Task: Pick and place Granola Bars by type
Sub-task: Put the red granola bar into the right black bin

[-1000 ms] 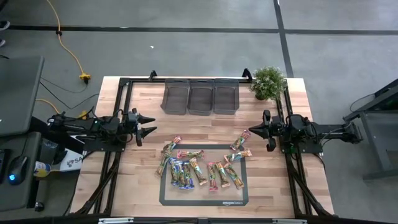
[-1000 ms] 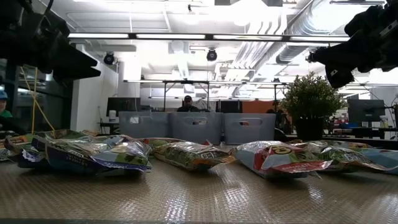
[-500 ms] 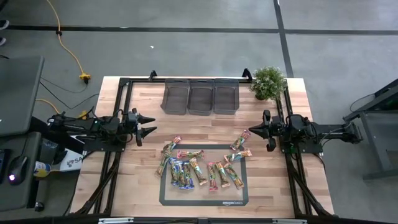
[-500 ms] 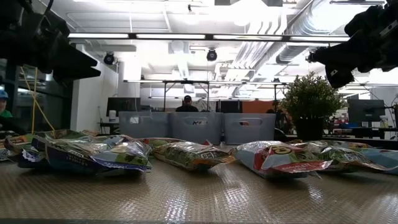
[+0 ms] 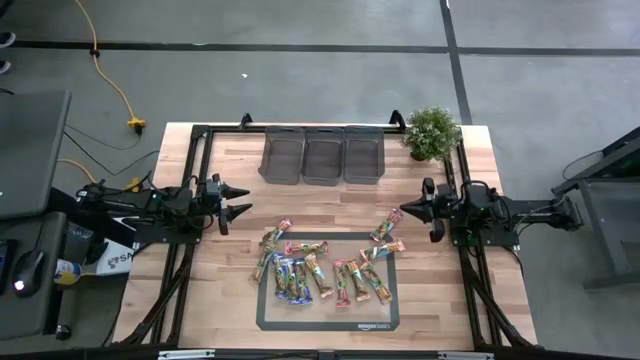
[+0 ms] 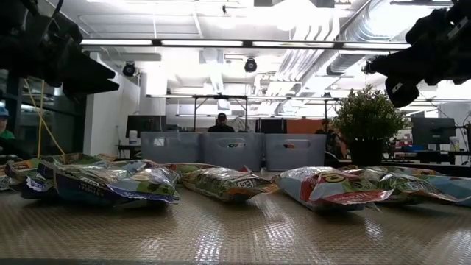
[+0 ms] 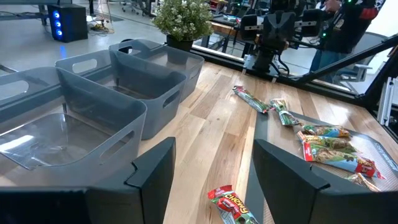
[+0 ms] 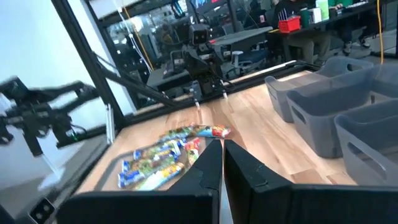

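While the granola bars (image 5: 325, 268) lie scattered on and around a dark mat (image 5: 327, 322) at the tabletop's (image 5: 240, 285) six o'clock edge, both arms hover above bare wood. At nine o'clock the left pincer (image 5: 243, 200) holds its fingers spread, empty; at three o'clock the right pincer (image 5: 403, 211) has its fingers pressed together, empty. Three grey bins (image 5: 322, 155) stand in a row at twelve o'clock, with a potted plant (image 5: 431, 132) beside them toward one o'clock.
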`<state>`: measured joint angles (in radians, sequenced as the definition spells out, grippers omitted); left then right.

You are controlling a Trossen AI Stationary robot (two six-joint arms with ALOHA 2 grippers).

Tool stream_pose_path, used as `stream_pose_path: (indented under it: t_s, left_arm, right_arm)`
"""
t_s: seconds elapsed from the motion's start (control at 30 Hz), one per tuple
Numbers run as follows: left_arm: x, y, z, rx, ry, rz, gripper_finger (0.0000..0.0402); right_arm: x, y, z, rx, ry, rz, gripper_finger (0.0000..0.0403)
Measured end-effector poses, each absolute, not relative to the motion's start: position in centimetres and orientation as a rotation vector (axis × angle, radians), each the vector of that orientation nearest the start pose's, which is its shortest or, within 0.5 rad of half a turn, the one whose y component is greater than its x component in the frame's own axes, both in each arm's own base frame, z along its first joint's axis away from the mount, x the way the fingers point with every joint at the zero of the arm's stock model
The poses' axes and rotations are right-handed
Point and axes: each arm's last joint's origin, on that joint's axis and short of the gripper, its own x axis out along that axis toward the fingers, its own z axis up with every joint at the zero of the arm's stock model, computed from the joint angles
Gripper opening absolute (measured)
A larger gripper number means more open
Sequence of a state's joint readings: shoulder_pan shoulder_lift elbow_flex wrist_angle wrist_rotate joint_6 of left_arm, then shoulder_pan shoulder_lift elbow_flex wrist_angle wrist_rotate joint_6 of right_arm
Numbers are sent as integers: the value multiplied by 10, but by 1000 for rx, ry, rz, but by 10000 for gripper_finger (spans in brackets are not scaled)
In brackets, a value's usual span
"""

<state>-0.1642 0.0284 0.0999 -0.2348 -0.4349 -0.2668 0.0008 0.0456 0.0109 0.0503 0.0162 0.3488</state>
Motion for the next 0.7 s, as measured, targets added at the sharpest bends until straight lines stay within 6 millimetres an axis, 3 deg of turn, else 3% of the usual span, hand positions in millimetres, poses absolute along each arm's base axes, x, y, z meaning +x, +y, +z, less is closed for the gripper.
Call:
stream_pose_path:
  t_s: [0.2,0.5,0.7]
  left_arm:
    - [90,-3,173,-216,119,289,211]
    - [90,-2,173,-216,119,289,211]
    - [90,-3,173,-216,119,289,211]
  right_arm:
    - [100,0,169,403,-25,-10,0]
    - [100,-1,172,320,-42,-23,0]
    - [95,-2,199,198,13,-89,0]
